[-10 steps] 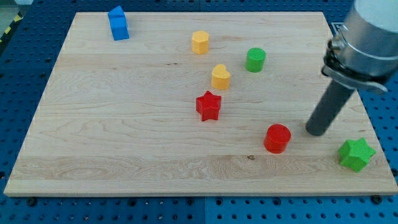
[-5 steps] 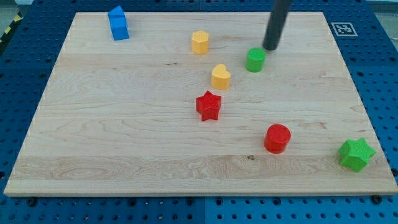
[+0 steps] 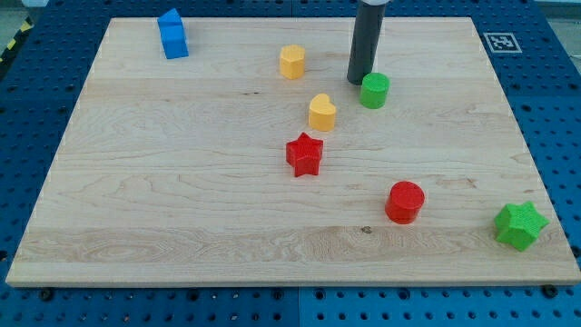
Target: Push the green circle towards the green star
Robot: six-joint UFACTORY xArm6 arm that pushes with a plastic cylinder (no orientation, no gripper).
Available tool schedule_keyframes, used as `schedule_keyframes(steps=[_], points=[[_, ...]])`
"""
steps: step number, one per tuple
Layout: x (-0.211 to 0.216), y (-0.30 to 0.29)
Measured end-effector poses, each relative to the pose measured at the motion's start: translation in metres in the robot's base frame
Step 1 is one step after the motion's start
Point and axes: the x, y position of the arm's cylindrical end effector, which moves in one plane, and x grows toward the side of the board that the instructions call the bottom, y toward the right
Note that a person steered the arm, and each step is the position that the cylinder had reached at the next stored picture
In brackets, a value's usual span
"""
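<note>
The green circle (image 3: pixel 374 90) sits on the wooden board (image 3: pixel 182 182) in the upper middle right. The green star (image 3: pixel 520 224) lies near the board's lower right corner, far from the circle. My tip (image 3: pixel 358 80) is down on the board just left of and slightly above the green circle, touching or nearly touching its upper left edge. The rod rises straight up out of the view's top.
A yellow hexagon block (image 3: pixel 291 61) stands left of my tip. A yellow heart (image 3: pixel 322 112) and a red star (image 3: pixel 305 153) lie below left of the circle. A red circle (image 3: pixel 405 201) lies between the circle and the green star. A blue block (image 3: pixel 172 34) is at top left.
My tip moved from beside the red circle up to the green circle's upper right, then over to its upper left. The green circle has shifted slightly right and toward the front; the other blocks have not visibly moved.
</note>
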Motion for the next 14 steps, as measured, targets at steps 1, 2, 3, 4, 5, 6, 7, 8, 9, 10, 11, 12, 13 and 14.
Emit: schedule_keyframes(steps=[1, 2, 3, 4, 5, 6, 7, 8, 9, 10, 11, 12, 13, 14], points=[[0.009, 0.0], [0.016, 0.007], [0.019, 0.021], [0.031, 0.028], [0.046, 0.032], [0.059, 0.04], [0.072, 0.051], [0.085, 0.06], [0.1, 0.065], [0.114, 0.074], [0.13, 0.085], [0.148, 0.094], [0.17, 0.099], [0.173, 0.104]])
